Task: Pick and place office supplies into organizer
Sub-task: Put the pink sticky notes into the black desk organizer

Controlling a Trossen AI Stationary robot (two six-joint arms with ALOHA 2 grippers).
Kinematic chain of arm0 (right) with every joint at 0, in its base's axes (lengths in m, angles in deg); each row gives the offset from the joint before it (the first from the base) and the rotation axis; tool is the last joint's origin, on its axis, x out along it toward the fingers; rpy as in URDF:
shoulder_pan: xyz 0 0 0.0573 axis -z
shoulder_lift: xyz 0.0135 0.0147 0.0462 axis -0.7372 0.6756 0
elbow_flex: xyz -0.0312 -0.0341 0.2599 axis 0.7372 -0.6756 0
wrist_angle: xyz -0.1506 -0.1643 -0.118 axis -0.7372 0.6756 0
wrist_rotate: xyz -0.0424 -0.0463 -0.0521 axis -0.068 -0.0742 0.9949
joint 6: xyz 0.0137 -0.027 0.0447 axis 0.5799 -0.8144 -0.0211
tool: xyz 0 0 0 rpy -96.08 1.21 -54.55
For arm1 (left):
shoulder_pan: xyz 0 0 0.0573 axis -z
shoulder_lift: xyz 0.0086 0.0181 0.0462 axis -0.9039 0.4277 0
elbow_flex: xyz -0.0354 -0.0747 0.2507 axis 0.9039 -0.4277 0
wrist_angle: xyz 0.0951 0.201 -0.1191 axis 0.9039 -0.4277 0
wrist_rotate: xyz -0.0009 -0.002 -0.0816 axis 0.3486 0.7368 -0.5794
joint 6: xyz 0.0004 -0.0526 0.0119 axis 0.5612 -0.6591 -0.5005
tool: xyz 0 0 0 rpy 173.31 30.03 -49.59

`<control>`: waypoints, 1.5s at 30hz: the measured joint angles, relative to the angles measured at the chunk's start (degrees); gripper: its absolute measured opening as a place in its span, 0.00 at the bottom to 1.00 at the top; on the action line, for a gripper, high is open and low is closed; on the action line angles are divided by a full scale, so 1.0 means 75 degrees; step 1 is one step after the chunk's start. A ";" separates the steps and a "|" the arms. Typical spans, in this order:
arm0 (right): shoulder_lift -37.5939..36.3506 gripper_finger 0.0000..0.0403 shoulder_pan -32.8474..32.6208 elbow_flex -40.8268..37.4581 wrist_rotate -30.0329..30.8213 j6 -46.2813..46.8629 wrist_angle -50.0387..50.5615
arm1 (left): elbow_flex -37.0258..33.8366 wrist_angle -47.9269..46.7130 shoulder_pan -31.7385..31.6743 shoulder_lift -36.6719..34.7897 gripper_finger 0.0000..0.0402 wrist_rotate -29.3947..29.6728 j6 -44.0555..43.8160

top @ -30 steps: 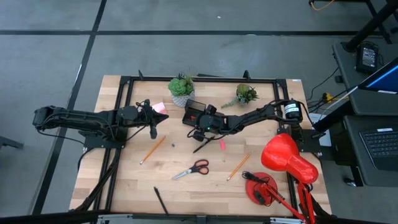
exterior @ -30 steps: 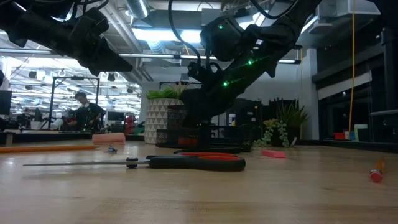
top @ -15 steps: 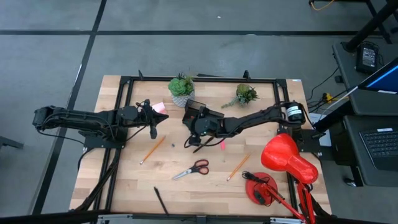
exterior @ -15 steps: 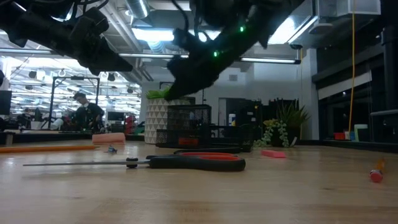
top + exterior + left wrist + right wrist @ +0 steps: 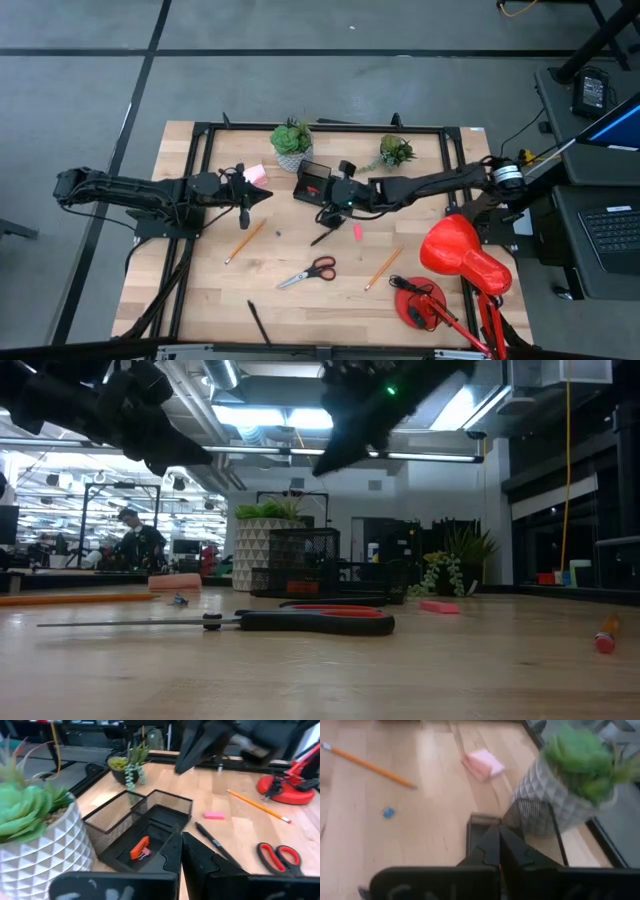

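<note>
Hovering above the black organizer point(image 5: 314, 184), the right pincer point(image 5: 337, 190) had its fingers pressed together, holding nothing. An orange-red object point(image 5: 139, 847) lay in the organizer's low tray. Just beyond that pincer, on the bench point(image 5: 300, 300), rested a black pen point(image 5: 322, 236) and a pink eraser point(image 5: 357, 232); farther off lay the red-handled scissors point(image 5: 308, 272) and two pencils point(image 5: 244, 241). The left pincer point(image 5: 262, 196), fingers also pressed together, hung near the pink sticky-note pad point(image 5: 256, 173), well apart from the organizer.
</note>
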 joint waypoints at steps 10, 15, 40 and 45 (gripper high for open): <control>-0.1615 0.00 -0.0325 -0.2899 -0.0739 -0.0180 -0.2908 | 0.0001 0.0127 0.0593 0.0000 0.01 -0.0021 0.0083; -0.2604 0.00 -0.0505 -0.4375 -0.0886 -0.0511 -0.4536 | 0.0000 0.0154 0.0940 0.0000 0.01 -0.0112 -0.0041; -0.4642 0.02 -0.0493 -0.6665 -0.1674 -0.0748 -0.6198 | 0.3633 -0.4549 0.1275 0.2917 0.01 0.2218 -0.1175; -0.4642 0.01 -0.0493 -0.6665 -0.2027 -0.1095 -0.6172 | 0.3751 -0.4864 0.1275 0.2900 0.03 0.2460 -0.1341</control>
